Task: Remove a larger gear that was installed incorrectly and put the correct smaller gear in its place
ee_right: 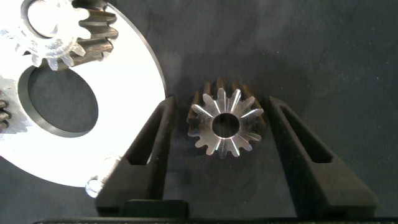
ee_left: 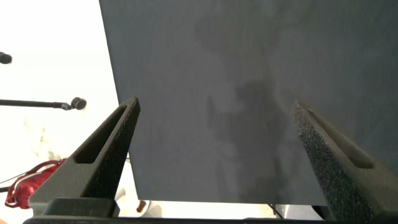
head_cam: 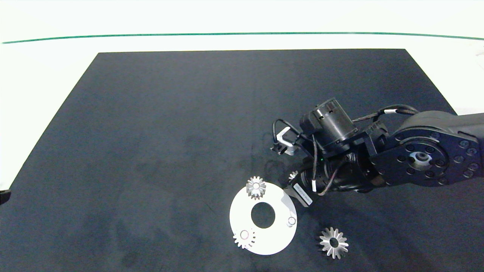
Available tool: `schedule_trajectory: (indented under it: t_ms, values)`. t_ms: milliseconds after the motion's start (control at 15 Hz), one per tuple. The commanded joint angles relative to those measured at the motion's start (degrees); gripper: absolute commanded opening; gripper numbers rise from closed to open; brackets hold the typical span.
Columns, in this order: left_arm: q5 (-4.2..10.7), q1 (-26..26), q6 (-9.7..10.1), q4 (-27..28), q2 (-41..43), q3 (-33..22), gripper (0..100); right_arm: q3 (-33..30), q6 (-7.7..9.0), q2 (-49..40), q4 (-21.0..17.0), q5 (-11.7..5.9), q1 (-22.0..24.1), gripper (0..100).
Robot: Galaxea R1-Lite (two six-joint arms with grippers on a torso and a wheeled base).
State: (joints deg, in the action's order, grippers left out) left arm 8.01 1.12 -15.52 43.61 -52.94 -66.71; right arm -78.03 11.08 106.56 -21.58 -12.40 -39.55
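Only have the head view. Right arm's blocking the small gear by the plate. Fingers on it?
Observer: No. The right gripper is open, one finger each side of the small gear, gaps on both sides.
Operator: Is the gear on the plate?
Observer: No. It lies flat on the mat, just off the plate rim.
Operator: Left arm?
Observer: The left gripper is open over bare mat near its edge, holding nothing.
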Motion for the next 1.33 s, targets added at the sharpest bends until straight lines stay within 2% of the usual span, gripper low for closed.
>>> schedule_trajectory:
  t_ms: [67, 933, 1067, 1333]
  values:
    - [0.08, 0.02, -0.13, 0.25, 0.03, 0.00, 100, -0.01, 0.08, 0.05, -0.13, -0.17, 0.00, 52]
    - [0.08, 0.02, -0.13, 0.16, 0.03, 0.35, 100, 0.95, 0.34, -1.79, -0.31, -0.26, 0.17, 26]
    - [0.08, 0.02, -0.13, 0.08, 0.03, 0.35, 100, 2.27, 0.70, -3.64, -0.40, -0.26, 0.00, 25]
    - [0.08, -0.68, -0.13, 0.16, 0.03, 0.44, 100, 5.35, 0.70, -7.07, -0.57, -0.43, -3.17, 25]
